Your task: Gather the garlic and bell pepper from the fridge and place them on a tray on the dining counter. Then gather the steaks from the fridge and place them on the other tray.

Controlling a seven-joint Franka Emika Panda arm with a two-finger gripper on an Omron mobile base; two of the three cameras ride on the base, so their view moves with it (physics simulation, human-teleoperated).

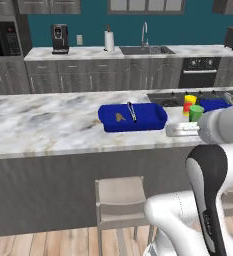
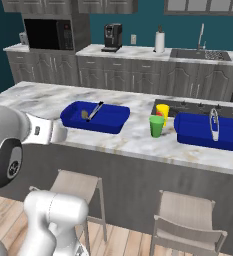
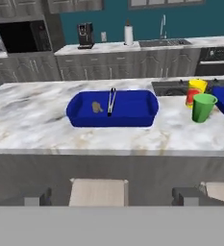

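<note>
Jaws spread wide; garlic (image 3: pixel 97 106) in blue tray (image 3: pixel 132 117).

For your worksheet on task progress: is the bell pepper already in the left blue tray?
No, the tray holds the garlic and tongs.

On the marble counter (image 2: pixel 48 97) sit two blue trays: the left tray (image 2: pixel 94 117) holds the garlic (image 2: pixel 84 114) beside tongs (image 2: pixel 94 111); a green cup (image 2: pixel 156 126) and yellow cup (image 2: pixel 162 111) stand between them.
</note>
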